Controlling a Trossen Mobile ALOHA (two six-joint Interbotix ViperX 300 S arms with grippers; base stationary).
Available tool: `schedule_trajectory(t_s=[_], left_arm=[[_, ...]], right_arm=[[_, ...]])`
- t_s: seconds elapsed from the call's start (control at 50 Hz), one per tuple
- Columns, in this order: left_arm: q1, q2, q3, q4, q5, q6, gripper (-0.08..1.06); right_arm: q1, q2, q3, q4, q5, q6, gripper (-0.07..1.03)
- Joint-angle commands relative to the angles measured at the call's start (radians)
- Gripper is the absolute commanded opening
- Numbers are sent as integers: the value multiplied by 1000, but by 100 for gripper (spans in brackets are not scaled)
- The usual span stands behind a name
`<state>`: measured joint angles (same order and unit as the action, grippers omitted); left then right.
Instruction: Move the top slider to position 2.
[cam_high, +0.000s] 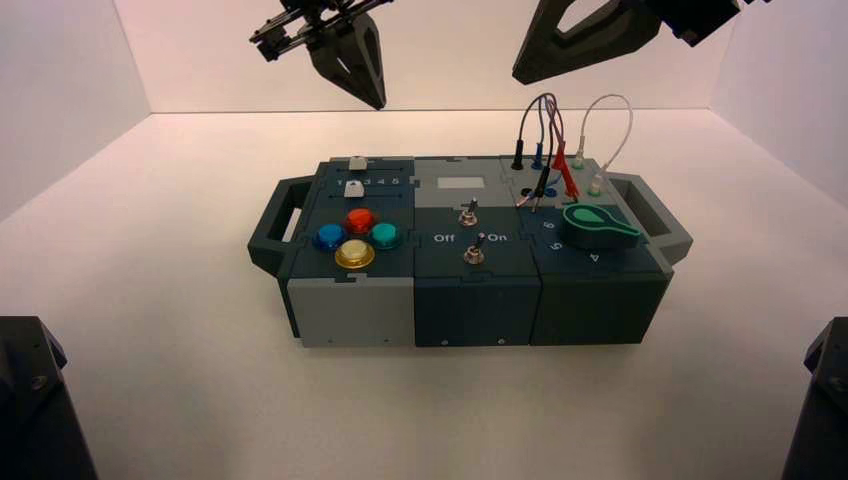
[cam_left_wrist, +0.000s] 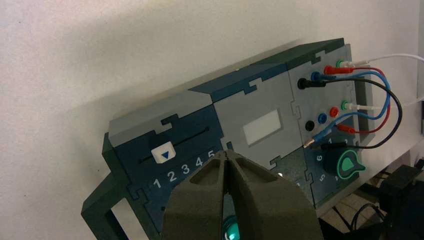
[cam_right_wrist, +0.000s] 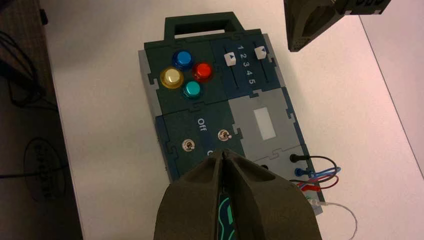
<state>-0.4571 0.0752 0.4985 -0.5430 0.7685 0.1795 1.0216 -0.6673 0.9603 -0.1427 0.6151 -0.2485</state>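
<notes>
Top slider and left pincer, robot at the button box (cam_high: 475, 310). The top slider (cam_left_wrist: 163, 152), a white knob in the slot at the box's far left edge, stood beside the printed 2 (cam_left_wrist: 172, 176), its marker facing the number row. Judged from this alignment, the move to position 2 looked complete, and the step in hand was the clearing of the arm. The next move called for backing the left pincer (cam_high: 378, 103) off without brushing the knob, with a small nudge only if the marker proved off the 2. That pincer hung raised beyond the box's far edge, apart from the slider; its fingertips met, and it held and touched nothing. The right pincer (cam_high: 518, 78) was idle, raised beyond the box's far side, likewise closed and empty
</notes>
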Motion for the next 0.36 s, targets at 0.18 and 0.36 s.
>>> schedule_trajectory(t_s=[0.18,0.36], left_arm=[[5,-35,-17,-2,-3,18,-3],[5,-35,-15,-2,-2,23,-3]], right_arm=[[6,-3,-23,2,-17,2,-2],[6,-5,-23,3,-17,5,-2]])
